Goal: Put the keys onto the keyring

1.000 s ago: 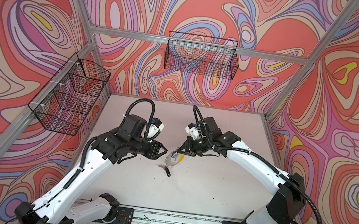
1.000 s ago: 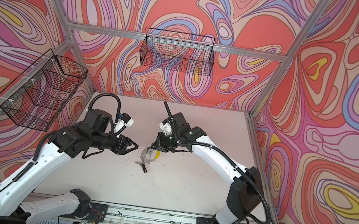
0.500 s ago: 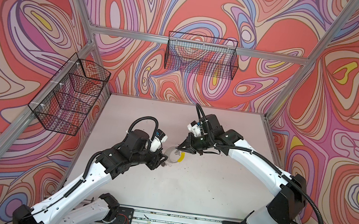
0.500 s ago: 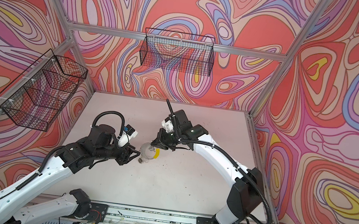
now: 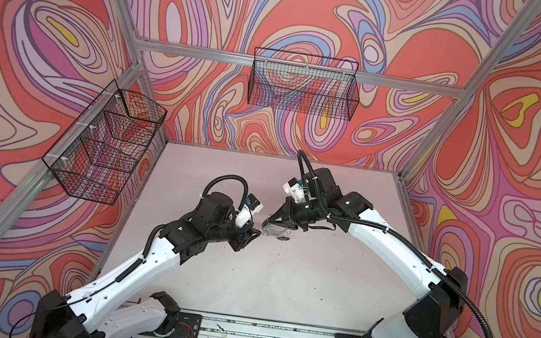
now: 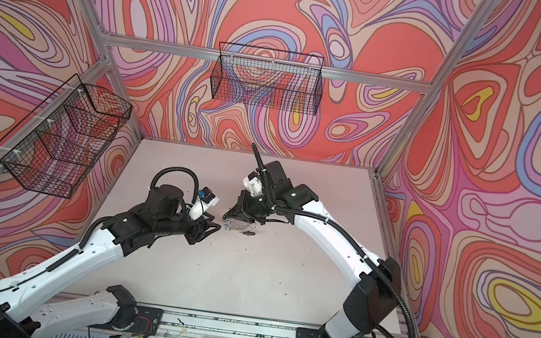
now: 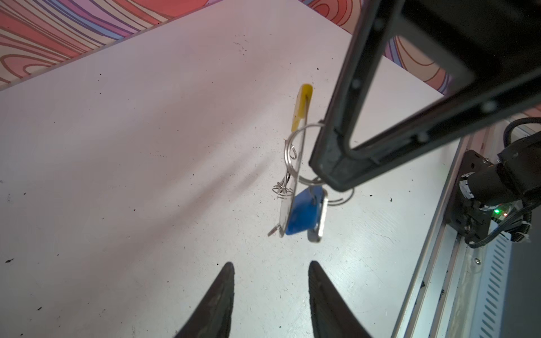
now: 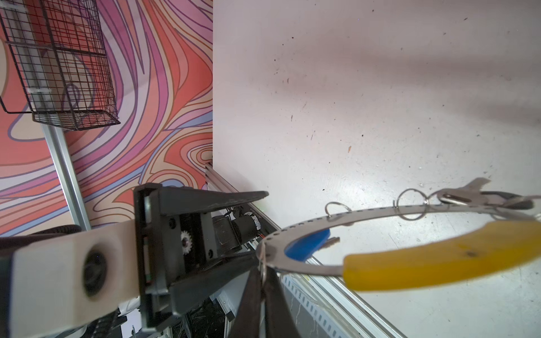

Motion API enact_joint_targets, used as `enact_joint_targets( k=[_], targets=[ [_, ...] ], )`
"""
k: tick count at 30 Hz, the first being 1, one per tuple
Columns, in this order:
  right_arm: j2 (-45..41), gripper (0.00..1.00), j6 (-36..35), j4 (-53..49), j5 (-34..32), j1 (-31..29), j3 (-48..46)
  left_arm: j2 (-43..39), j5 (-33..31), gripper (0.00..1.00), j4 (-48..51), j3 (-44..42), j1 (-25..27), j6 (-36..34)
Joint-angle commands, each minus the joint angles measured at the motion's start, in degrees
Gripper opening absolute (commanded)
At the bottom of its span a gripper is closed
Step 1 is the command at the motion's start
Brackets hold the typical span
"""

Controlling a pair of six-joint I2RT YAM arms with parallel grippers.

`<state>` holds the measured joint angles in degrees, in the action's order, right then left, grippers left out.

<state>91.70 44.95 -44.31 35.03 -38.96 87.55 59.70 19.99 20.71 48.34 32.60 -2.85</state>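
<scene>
**A:** What has changed in the last second?

**B:** The left gripper point(image 7: 270, 264) has swung in low. In both top views it now points at the keyring point(image 8: 366, 212) from 9 o'clock, just beside it and not touching. Its jaws stand partly apart with nothing between them.

**A:** And the right gripper?

**B:** The right gripper point(image 8: 262, 275) has risen a little. It is pinched fully shut on the keyring's edge and holds it above the table point(image 5: 280, 287) from 1 o'clock.

**A:** The 2 keys?

**B:** The blue-tag key point(image 7: 304, 213) dangles under the keyring. The black-tag key point(image 8: 468, 199) was at 6 o'clock of the keyring a second ago. Now it sits at 3 o'clock, near one end of the yellow segment point(image 8: 439, 260). I cannot tell whether either key is properly threaded.

**A:** Meaning?

**B:** I judge the left is lining up to pinch a key or its small ring. The keyring looks free to swing, so the aim is delicate.
</scene>
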Motion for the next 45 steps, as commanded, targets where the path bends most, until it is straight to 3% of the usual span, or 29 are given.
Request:
enact_joint_targets(
  k=[1,9,15,24,28,38,39,42,45],
  targets=[
    [-1.45,0.0,-1.93,-1.85,1.25,0.2,1.83,0.28,0.58,0.44,-2.15,2.11,0.01,-2.85],
    [-1.52,0.0,-2.93,-1.78,3.25,0.2,2.47,1.49,1.82,0.42,-5.29,1.59,0.0,-3.62],
    [-1.79,0.0,-3.48,-1.23,4.68,0.16,2.85,3.47,4.0,0.3,-8.05,2.48,-1.24,-5.36],
    [-1.97,0.0,-4.09,-0.69,6.24,0.19,3.35,5.05,11.27,0.2,-9.33,4.09,-2.85,-4.47],
    [-2.04,0.0,-4.35,-0.61,6.68,0.2,3.18,4.38,14.14,0.0,-8.51,4.4,-3.2,-4.71],
    [-1.47,0.0,-4.73,-0.92,7.68,0.2,4.48,2.55,19.71,0.0,-4.32,5.71,-5.61,-4.64],
    [-1.42,0.02,-5.35,-1.64,7.69,0.2,5.11,2.53,20.21,0.0,-4.08,5.8,-5.96,-4.71],
    [-1.87,0.34,-7.43,-3.26,6.77,0.2,7.49,2.59,21.49,0.0,-3.08,6.35,-6.63,-5.03],
    [-2.74,0.43,-10.43,-5.85,4.76,0.24,10.3,3.42,22.95,0.0,-0.36,8.0,-7.02,-6.2]
  ],
)
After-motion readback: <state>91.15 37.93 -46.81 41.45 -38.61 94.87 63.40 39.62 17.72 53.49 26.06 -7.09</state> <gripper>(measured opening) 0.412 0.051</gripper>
